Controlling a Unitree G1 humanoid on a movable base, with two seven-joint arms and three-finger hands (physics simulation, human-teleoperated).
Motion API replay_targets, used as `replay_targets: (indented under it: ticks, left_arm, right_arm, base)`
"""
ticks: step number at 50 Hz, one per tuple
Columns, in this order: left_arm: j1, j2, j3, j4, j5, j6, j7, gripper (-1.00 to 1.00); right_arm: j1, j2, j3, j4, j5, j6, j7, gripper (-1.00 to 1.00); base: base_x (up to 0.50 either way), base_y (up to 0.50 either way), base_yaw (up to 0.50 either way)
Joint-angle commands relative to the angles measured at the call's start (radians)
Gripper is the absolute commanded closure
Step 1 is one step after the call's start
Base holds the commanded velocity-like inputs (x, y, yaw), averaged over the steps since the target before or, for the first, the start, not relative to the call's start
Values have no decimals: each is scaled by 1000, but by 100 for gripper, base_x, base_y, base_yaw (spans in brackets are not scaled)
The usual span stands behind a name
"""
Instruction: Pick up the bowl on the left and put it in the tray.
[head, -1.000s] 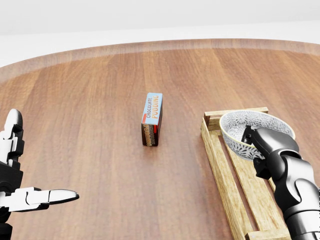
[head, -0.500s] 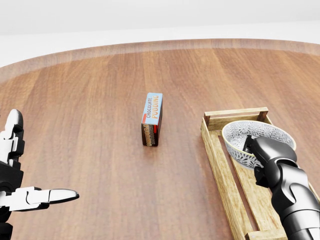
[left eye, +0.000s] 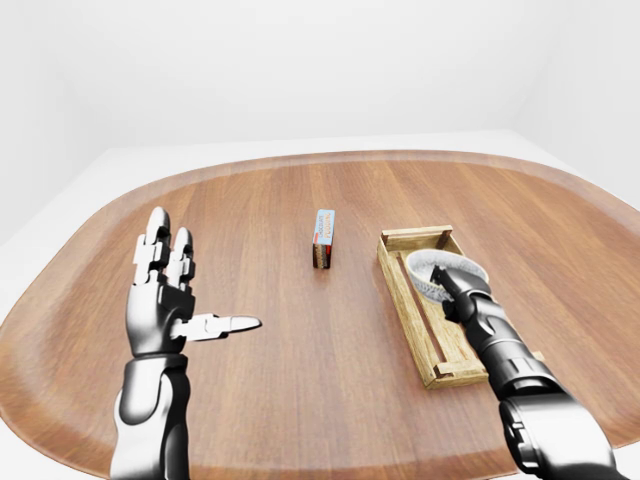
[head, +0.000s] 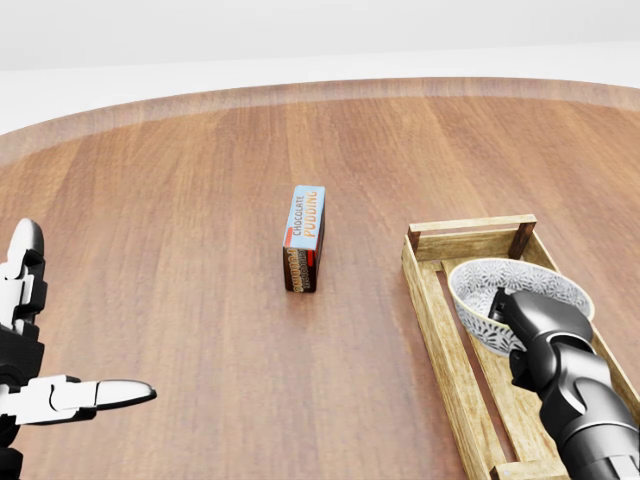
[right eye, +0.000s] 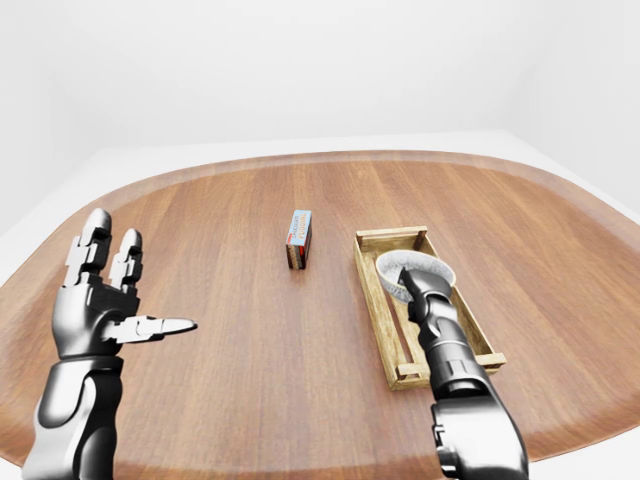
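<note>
The right hand (head: 535, 322) is lowering the bowl (head: 488, 284) into the tray (head: 424, 290), lower right; only setting it down and release are remaining. The left hand (left eye: 160, 300) is hovering open, empty.

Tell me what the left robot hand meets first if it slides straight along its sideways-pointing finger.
Likely the tray's long side rail, with only table between; the left robot hand may be high enough to pass over it.

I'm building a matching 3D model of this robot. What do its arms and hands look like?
Both arms are glossy silver-grey shells with rounded segments and dark joints. The left hand has blocky, segmented fingers with black gaps and a tapered thumb. The right hand shows smooth, dark grey rounded casing. No cables, sleeves or markings show.
</note>
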Motion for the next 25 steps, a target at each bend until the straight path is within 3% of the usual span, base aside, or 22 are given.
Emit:
replay_targets:
  ticks: [1, 25]
  left_arm:
    - [-2, -9, -11, 58, 13, 0, 8, -100]
    - [2, -13, -27, 53, 24, 0, 10, -100]
  right_arm:
    - [-41, 2, 4, 113, -2, 0, -39, 100]
    - [-37, -1, 13, 180, 15, 0, -86, 100]
  base:
    - [0, 0, 0]
    - [0, 0, 0]
